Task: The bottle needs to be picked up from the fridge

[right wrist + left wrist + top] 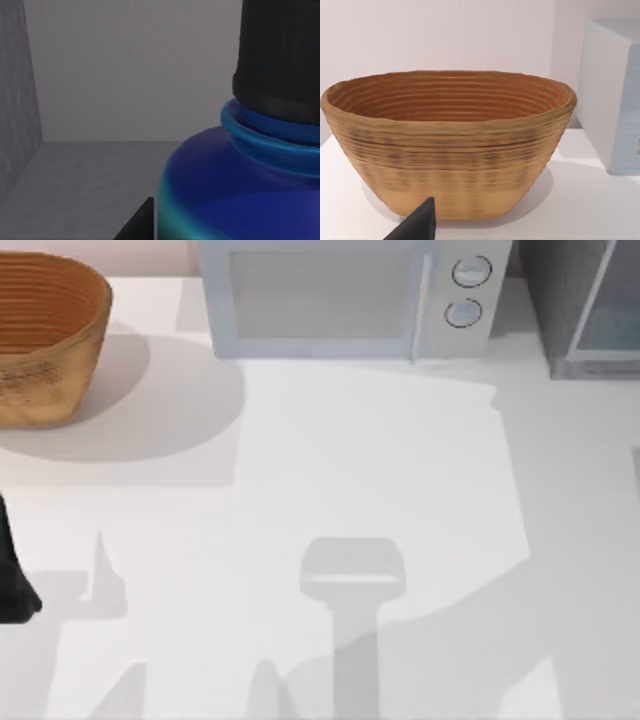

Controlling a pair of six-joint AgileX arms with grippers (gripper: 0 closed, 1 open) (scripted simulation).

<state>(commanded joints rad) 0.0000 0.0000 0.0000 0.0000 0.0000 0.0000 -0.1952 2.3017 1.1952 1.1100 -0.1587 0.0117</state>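
From above, the fridge (585,310) sits at the worktop's (400,460) far right corner, dark speckled grey with a pale glassy front, beside the pale microwave (340,295); the woven basket (45,340) stands far left.

My left hand (415,225) hovers before the ribbed, stiff basket; I cannot tell whether it is released or clenched.

My right wrist view looks inside the grey fridge: the bottle (240,190) stands very close, glossy blue, round-shouldered, with a ridged black cap (280,55). I judge it light, rigid and slippery; I'd take it round the body. Whether my right hand grasps it, I cannot tell.
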